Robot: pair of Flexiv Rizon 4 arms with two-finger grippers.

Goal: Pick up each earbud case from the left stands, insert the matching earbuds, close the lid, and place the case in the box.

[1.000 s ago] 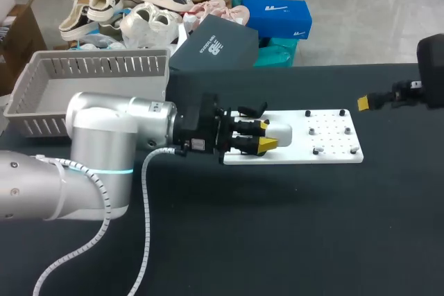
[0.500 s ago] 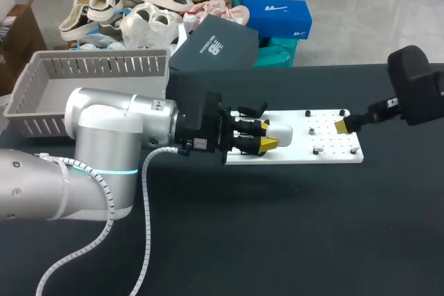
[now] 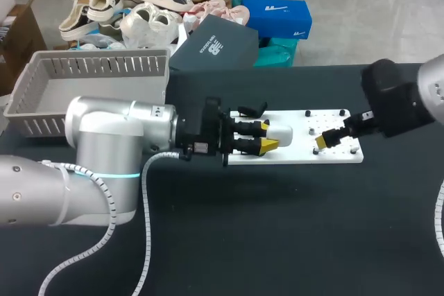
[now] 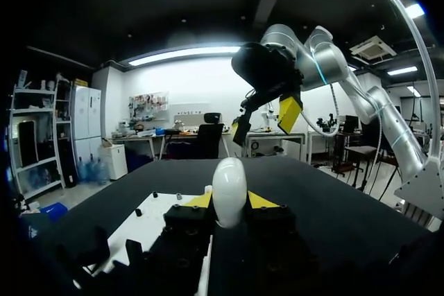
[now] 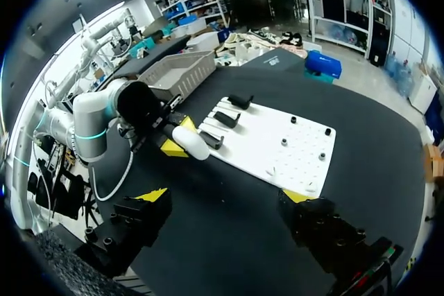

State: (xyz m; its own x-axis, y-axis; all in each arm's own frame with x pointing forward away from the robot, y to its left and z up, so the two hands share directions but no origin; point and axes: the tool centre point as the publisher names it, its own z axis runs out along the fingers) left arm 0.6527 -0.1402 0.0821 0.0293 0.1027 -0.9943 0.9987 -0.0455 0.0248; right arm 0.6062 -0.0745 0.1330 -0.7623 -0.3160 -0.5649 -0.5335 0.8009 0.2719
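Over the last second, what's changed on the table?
The right gripper swung leftward from the right edge of the table and now hangs open over the right part of the white board. The left gripper stayed put, shut on the white earbud case at the board's left end. Board and basket did not move.

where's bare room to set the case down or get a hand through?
Free: table in front of the board, along its near edge. Crowded: board's left end, left pincer with the case by the stands; right end, pegs and the right pincer.
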